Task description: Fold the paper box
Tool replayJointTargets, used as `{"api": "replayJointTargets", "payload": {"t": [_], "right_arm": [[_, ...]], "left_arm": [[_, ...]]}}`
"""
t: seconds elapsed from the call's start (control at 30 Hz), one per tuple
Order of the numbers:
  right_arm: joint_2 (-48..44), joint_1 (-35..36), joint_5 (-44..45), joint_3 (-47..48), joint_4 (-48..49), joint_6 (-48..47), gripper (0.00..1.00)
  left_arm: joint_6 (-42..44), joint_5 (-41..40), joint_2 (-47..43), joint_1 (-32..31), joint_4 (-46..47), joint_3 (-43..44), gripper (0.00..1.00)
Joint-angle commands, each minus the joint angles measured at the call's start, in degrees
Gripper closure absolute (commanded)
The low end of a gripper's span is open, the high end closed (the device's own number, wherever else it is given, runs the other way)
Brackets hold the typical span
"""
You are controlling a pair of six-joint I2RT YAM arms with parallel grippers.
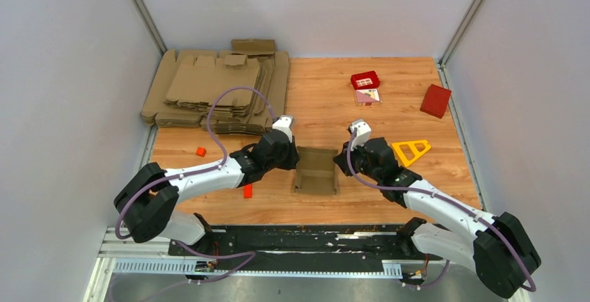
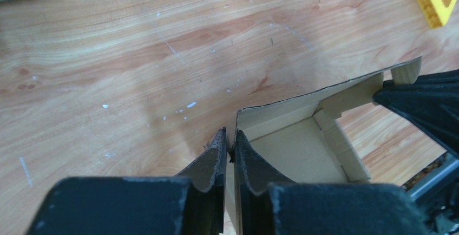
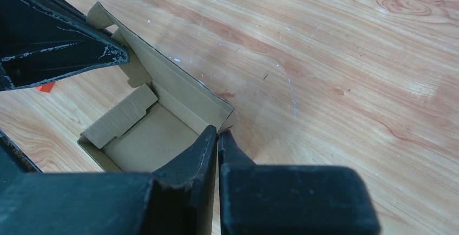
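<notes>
Closest to us in the wrist views, the black left fingers [image 2: 222, 145] are clenched on the far left corner of the small brown cardboard paper box [image 1: 316, 171]. The black right fingers [image 3: 211, 140] are pinched tight on its far right corner, at the other end of the same wall. We see the paper box as an open-topped tray, partly folded, resting on the wooden table [image 1: 389, 114] between the two arms, towards the near edge and about midway across. Its mouth faces straight up. The held far wall runs left to right. From above, the tray looks slightly longer from near to far, though close to square. We note a small tab at each end of the held wall. A yellow triangular frame [image 1: 412, 150] lies just right of the right wrist, and a pile of flat brown cardboard blanks [image 1: 216, 86] sits well apart at the far left.
</notes>
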Motion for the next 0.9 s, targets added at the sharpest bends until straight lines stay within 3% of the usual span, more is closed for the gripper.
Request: {"api": "replayJointTargets", "payload": {"t": [0.0,0.13,0.23,0.37,0.67,0.87], "right_arm": [[-1.38,2.26,-2.48,1.21,3.33,0.28,0.97],[-1.78,2.36,-1.45,1.19,2.81,0.24,0.97],[-1.68,2.36,-1.27,1.33,2.68,0.31,0.97],[-1.76,2.45,-1.93,1.36,2.98,0.41,0.98],[-3.88,3.07,-2.98,0.14,3.41,1.26,0.97],[-5.94,3.8,-2.78,-0.91,2.76,2.06,0.96]], "left_arm": [[-6.81,6.55,0.06,-1.0,10.38,1.24,0.81],[-4.88,6.83,-0.59,-1.0,6.56,1.44,0.67],[-4.89,6.29,-1.53,-1.01,5.08,0.06,0.64],[-7.09,6.52,-2.95,-1.0,7.03,-2.58,0.65],[-8.77,9.33,-4.4,-1.05,11.57,-5.93,0.81],[-8.64,8.42,-6.92,-2.29,14.81,-8.56,0.8]]}}
